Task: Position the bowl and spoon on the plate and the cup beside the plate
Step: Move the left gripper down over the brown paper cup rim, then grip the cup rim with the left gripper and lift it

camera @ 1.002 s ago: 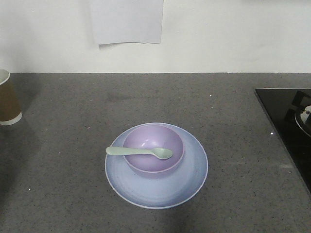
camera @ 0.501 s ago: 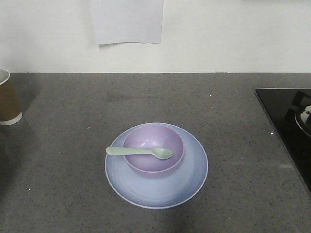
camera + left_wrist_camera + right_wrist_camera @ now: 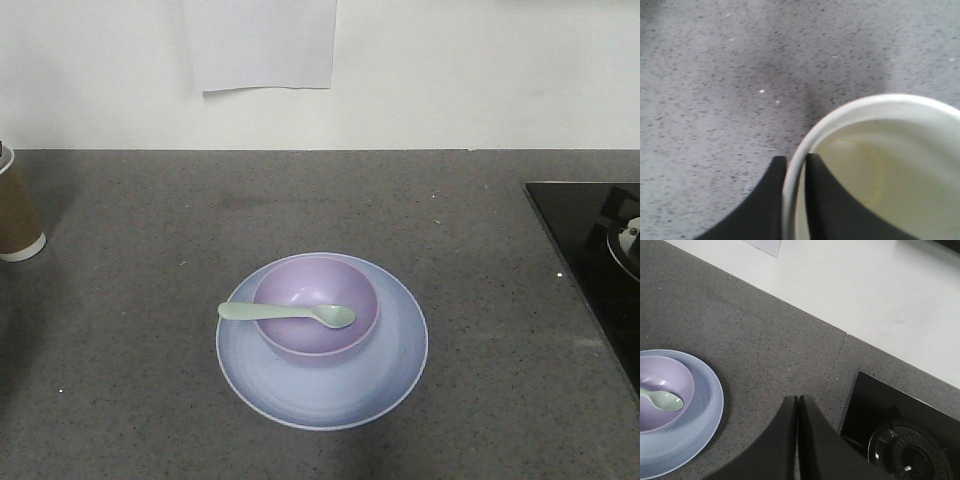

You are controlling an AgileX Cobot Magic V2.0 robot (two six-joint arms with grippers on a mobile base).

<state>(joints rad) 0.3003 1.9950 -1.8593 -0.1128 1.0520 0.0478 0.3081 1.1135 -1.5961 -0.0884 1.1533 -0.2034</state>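
- The left gripper (image 3: 795, 192) pinches the cup (image 3: 880, 170) by its rim, one finger inside the wall and one outside.
- The right gripper (image 3: 798, 412) is closed on nothing, its fingers pressed together above the counter (image 3: 770, 350).
- To its left, the bowl (image 3: 316, 305) sits on the plate (image 3: 322, 395), the spoon (image 3: 285, 313) resting across the bowl.

The light is soft and even, not too bright. The front picture is clear and sharp. A dark shadow lies on the counter (image 3: 790, 75) just past the left claw (image 3: 796, 200). The cup (image 3: 880, 170) there looks blurry and pale. The stove (image 3: 905, 430) beside the right claw (image 3: 798, 440) shines a little.
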